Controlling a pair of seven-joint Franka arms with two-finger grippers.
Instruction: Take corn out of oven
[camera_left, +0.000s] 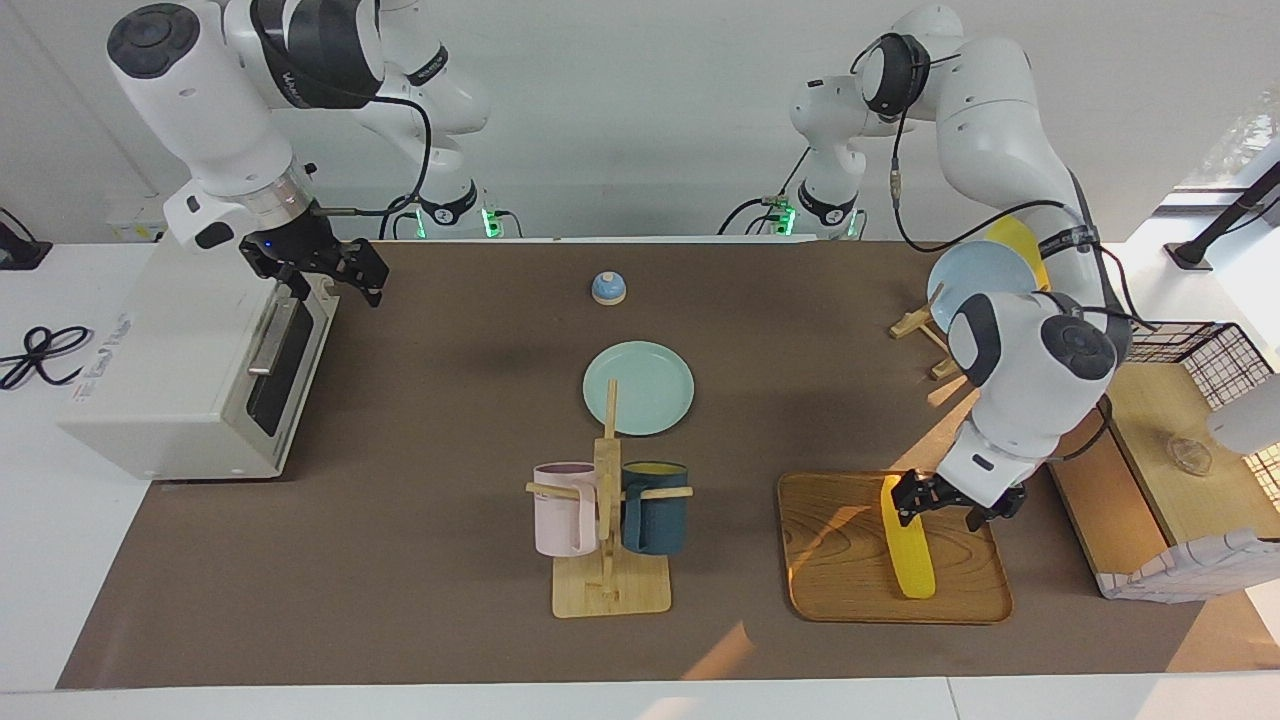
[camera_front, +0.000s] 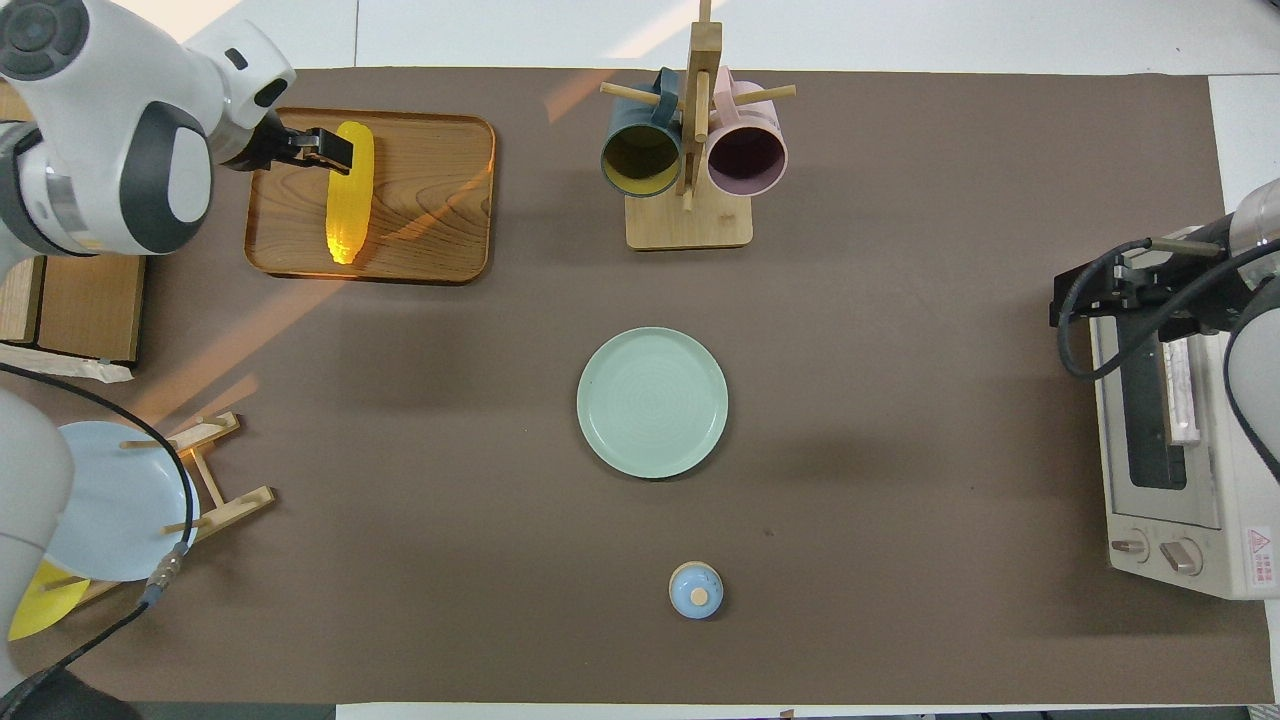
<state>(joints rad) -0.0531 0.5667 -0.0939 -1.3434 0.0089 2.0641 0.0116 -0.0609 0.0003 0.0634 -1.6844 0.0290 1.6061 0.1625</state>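
The yellow corn (camera_left: 910, 555) lies flat on a wooden tray (camera_left: 840, 560) toward the left arm's end of the table, outside the oven; it also shows in the overhead view (camera_front: 349, 200). My left gripper (camera_left: 940, 515) hangs open just over the corn, holding nothing; it also shows from overhead (camera_front: 325, 150). The off-white oven (camera_left: 170, 370) stands at the right arm's end with its dark glass door (camera_left: 285, 360) shut. My right gripper (camera_left: 335, 285) is open and empty, over the door's top edge by the bar handle (camera_left: 270, 340).
A green plate (camera_left: 638, 387) lies mid-table, with a mug rack (camera_left: 608, 530) holding a pink and a dark blue mug farther from the robots. A small blue knob (camera_left: 608, 288) sits nearer the robots. A plate rack (camera_left: 920, 319) and black wire basket (camera_left: 1200, 355) stand by the left arm.
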